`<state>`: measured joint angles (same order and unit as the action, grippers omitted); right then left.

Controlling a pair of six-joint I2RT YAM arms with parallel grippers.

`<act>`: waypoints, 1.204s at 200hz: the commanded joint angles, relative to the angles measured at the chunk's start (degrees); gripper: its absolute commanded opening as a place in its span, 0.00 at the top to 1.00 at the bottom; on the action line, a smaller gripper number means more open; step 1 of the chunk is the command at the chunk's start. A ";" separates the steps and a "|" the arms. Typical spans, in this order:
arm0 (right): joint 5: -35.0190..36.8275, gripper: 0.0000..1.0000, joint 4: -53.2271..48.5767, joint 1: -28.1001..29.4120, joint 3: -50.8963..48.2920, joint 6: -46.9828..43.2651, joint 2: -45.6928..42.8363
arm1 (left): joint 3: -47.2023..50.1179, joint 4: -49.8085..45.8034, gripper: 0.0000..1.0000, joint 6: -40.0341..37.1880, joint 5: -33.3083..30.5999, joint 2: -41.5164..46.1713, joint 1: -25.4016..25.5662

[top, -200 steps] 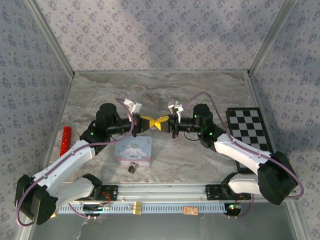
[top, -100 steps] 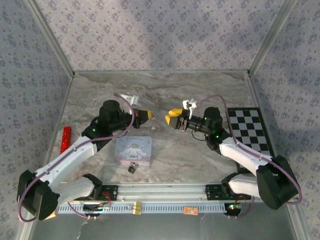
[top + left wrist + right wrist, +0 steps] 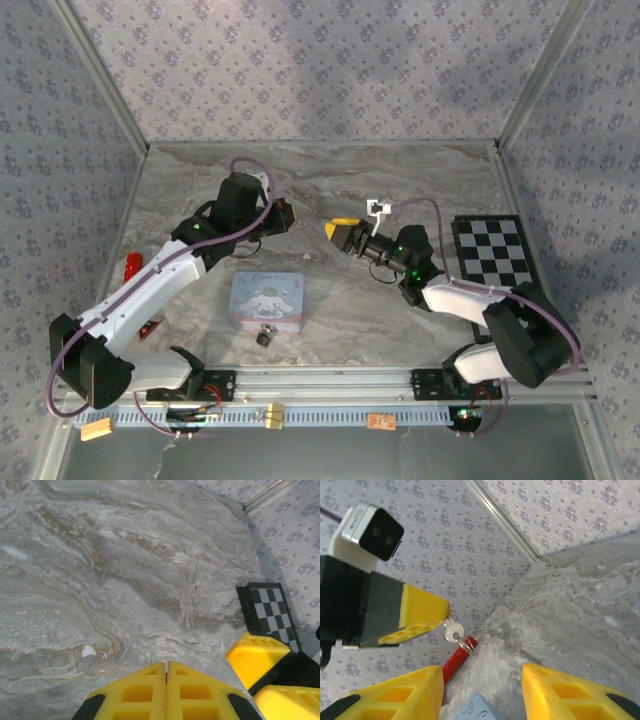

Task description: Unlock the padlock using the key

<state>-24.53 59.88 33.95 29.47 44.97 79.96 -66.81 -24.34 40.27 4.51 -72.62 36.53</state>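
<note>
The small silver key (image 3: 453, 631), with a ring through its head, hangs from the tip of my left gripper (image 3: 442, 617), which is shut on its blade. From the left wrist, that gripper (image 3: 166, 667) has its yellow fingers pressed together above bare marble. My right gripper (image 3: 482, 680) stands open a short way in front of the key, with nothing between its fingers (image 3: 255, 655). From above, the left gripper (image 3: 284, 215) and the right gripper (image 3: 338, 231) face each other over the middle of the table, apart. The tiny dark padlock (image 3: 266, 334) lies on the table just in front of the tin.
A pastel cartoon tin (image 3: 267, 297) lies near the front centre. Its blue corner (image 3: 480, 707) shows below the right gripper. A red cylinder (image 3: 133, 267) lies by the left wall. A checkerboard (image 3: 497, 250) lies flat at the right. Patterned walls enclose the table.
A second ago the two grippers met tip to tip. The right one has opened and both have drawn apart. The left arm swung back and left.
</note>
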 commanded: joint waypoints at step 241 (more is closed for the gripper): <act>-1.48 0.44 19.91 3.58 3.84 16.82 4.72 | 5.10 17.68 1.00 8.59 13.51 4.53 1.35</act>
<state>-24.95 77.54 37.85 31.66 61.52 86.41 -61.71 -8.75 48.14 16.73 -70.13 38.26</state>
